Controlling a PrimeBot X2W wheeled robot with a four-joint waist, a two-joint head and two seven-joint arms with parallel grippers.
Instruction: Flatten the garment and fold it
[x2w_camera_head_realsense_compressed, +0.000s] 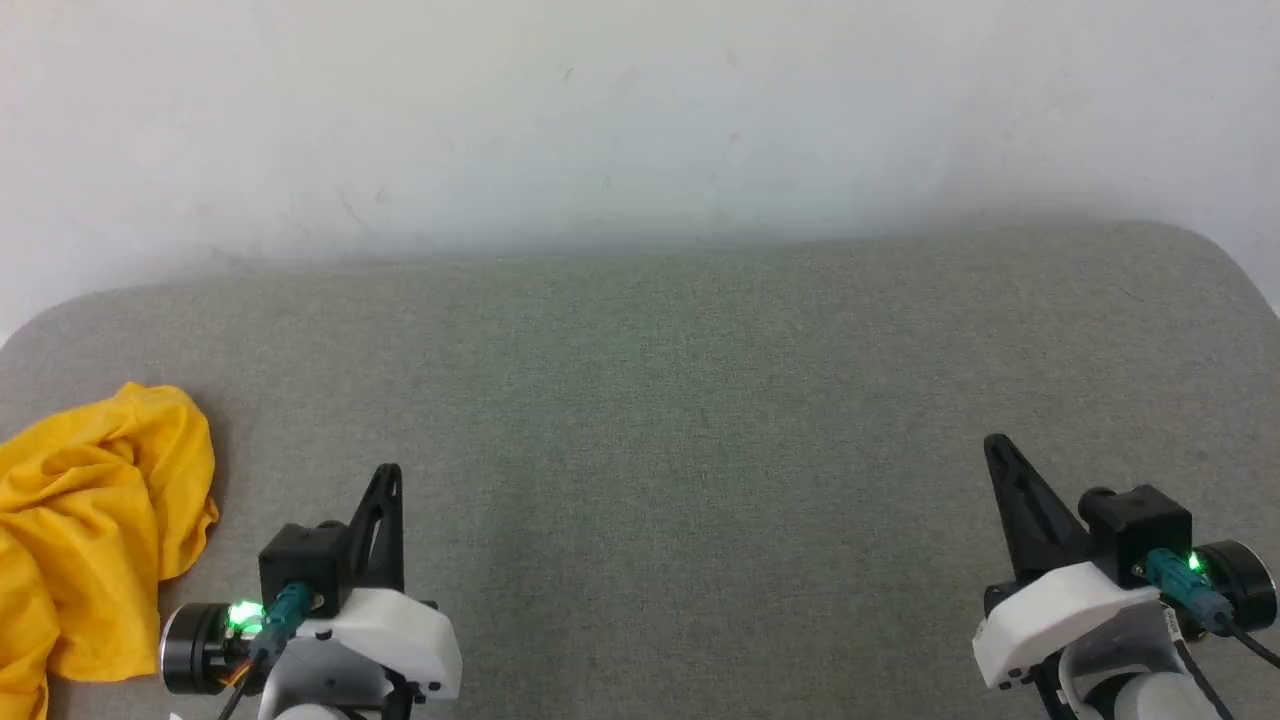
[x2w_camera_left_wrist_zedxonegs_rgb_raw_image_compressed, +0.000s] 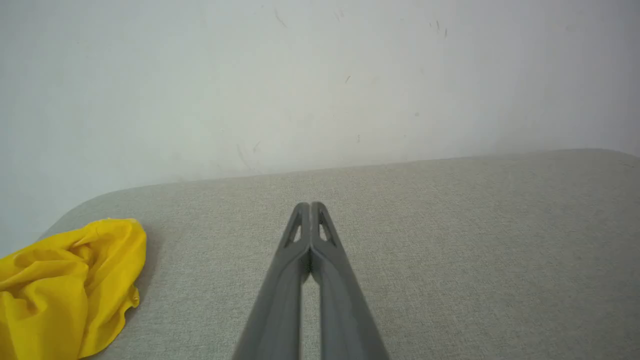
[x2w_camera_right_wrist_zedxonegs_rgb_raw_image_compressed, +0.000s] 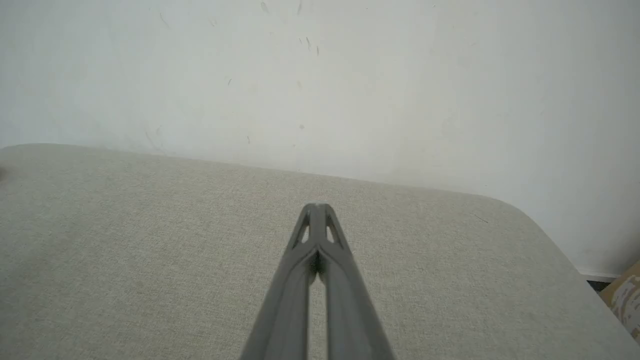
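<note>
The garment (x2w_camera_head_realsense_compressed: 90, 530) is a bright yellow crumpled heap at the far left of the grey padded table (x2w_camera_head_realsense_compressed: 680, 400), running off the head view's left edge. It also lies at the lower left of the left wrist view, garment (x2w_camera_left_wrist_zedxonegs_rgb_raw_image_compressed: 65, 290). My left gripper (x2w_camera_head_realsense_compressed: 390, 472) is shut and empty, hovering to the right of the heap without touching it; its fingertips meet in its wrist view, left gripper (x2w_camera_left_wrist_zedxonegs_rgb_raw_image_compressed: 310, 205). Far to the right, my right gripper (x2w_camera_head_realsense_compressed: 995, 442) is shut on nothing over bare fabric, tips together, right gripper (x2w_camera_right_wrist_zedxonegs_rgb_raw_image_compressed: 317, 206).
A white wall (x2w_camera_head_realsense_compressed: 640, 120) rises directly behind the table. The table's back corners are rounded at the left (x2w_camera_head_realsense_compressed: 40, 320) and right (x2w_camera_head_realsense_compressed: 1230, 260). Beyond the right corner a patterned tan object (x2w_camera_right_wrist_zedxonegs_rgb_raw_image_compressed: 625, 295) sits low by the wall.
</note>
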